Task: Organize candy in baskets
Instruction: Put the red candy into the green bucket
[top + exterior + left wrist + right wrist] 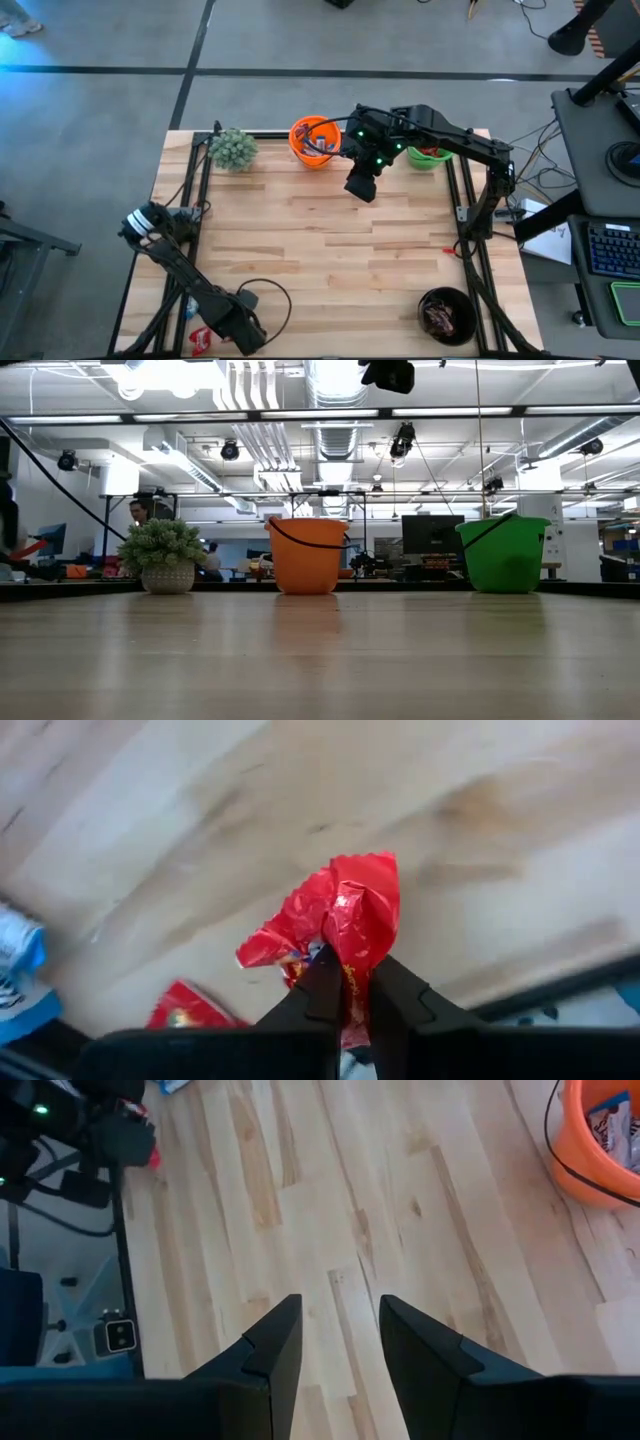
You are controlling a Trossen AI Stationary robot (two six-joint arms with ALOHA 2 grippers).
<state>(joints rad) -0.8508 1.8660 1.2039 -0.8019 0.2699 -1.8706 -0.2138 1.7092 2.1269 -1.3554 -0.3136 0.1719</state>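
No text, brand, number or sign can be read in any view. The red candy wrapper (340, 920) pinched between the left gripper's (348, 982) fingers carries small printed marks close to the fingertips, too crumpled and blurred to make out. A second red wrapper (185, 1010) lying beside that gripper on the table shows a pale spot of print, also unreadable. The wrappers inside the orange basket (600, 1150), off ahead and to one side of the right gripper (340, 1350), show white lettering on dark brown, too small to read.
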